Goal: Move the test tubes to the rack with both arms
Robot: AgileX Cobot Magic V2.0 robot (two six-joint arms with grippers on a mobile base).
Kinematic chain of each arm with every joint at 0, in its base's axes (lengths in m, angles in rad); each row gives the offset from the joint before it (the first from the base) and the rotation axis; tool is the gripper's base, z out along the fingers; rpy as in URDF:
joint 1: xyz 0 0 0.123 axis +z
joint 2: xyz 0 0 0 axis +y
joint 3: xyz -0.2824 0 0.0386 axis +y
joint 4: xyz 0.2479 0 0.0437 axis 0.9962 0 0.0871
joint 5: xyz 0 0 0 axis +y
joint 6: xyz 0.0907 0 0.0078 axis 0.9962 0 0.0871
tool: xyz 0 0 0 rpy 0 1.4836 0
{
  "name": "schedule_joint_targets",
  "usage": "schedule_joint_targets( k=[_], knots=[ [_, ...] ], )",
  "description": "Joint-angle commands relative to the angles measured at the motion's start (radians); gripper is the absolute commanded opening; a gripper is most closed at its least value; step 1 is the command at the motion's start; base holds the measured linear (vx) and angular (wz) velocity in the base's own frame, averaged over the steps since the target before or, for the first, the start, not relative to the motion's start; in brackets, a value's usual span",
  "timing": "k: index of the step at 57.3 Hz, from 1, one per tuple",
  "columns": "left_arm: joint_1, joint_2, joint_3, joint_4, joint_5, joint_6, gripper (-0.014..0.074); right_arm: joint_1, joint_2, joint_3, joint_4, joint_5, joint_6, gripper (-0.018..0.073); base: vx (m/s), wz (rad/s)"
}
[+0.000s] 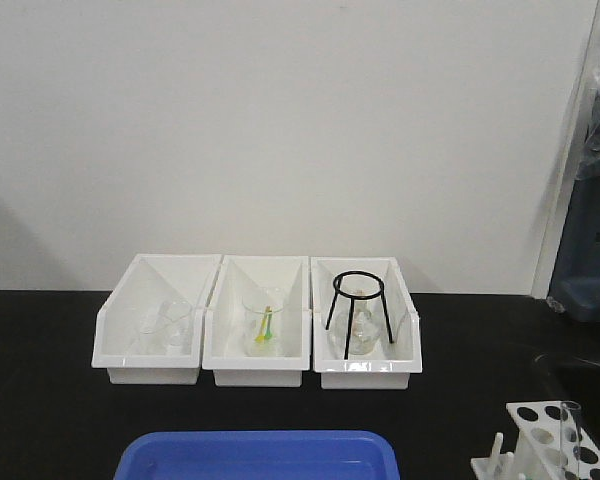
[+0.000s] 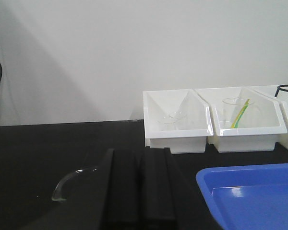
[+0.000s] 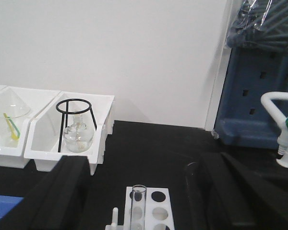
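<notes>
Left gripper (image 2: pixel 134 191): black fingers fill the bottom of the left wrist view, pressed together with no gap showing between them; nothing held.
Curved shiny edge (image 2: pixel 71 181): shows on the black bench (image 2: pixel 48 143), just left of the left gripper and partly hidden behind its finger.
Right gripper (image 3: pixel 144 191): fingers spread wide, one at each lower corner of the right wrist view; nothing between them but the rack.
Rack (image 3: pixel 151 203): white, directly below and between the right fingers; several holes vacant.
Racked test tube (image 3: pixel 138 206): upright in a front-left hole, nearer the right gripper's left finger.
Dark tray: its rounded edge shows on the bench beyond the right finger.
Blue tray (image 2: pixel 252 191): just right of the left gripper.
White bins (image 1: pixel 255 335): three, well beyond both grippers, holding glassware and a black tripod (image 1: pixel 356 310).
Risk, left: closed fingers may nudge the item with the curved edge; glass could slip or crack under a pinch.
Risk, right: a descent could clip the standing tube or tip the light rack.
</notes>
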Motion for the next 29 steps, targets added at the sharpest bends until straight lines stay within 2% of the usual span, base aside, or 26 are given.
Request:
schedule_joint_targets(
  k=[1, 11, 23, 29],
  knots=[
    [0.003, -0.002, -0.026, -0.006, -0.072, -0.005, -0.0005, -0.007, -0.072, 0.006, -0.023, -0.098, -0.007, 0.0470, 0.00, 0.00],
    [0.003, -0.002, -0.026, -0.006, -0.072, -0.005, -0.0005, -0.007, -0.282, 0.191, -0.023, -0.204, 0.005, 0.0274, 0.00, 0.00],
    [0.003, -0.002, -0.026, -0.006, -0.072, -0.005, -0.0005, -0.007, -0.549, 0.420, -0.023, -0.183, 0.005, -0.0010, 0.00, 0.00],
    [0.003, -0.002, -0.026, -0.006, -0.072, -0.005, -0.0005, -0.006, -0.600, 0.505, -0.021, -0.213, 0.005, -0.0014, 0.00, 0.00]
  ],
)
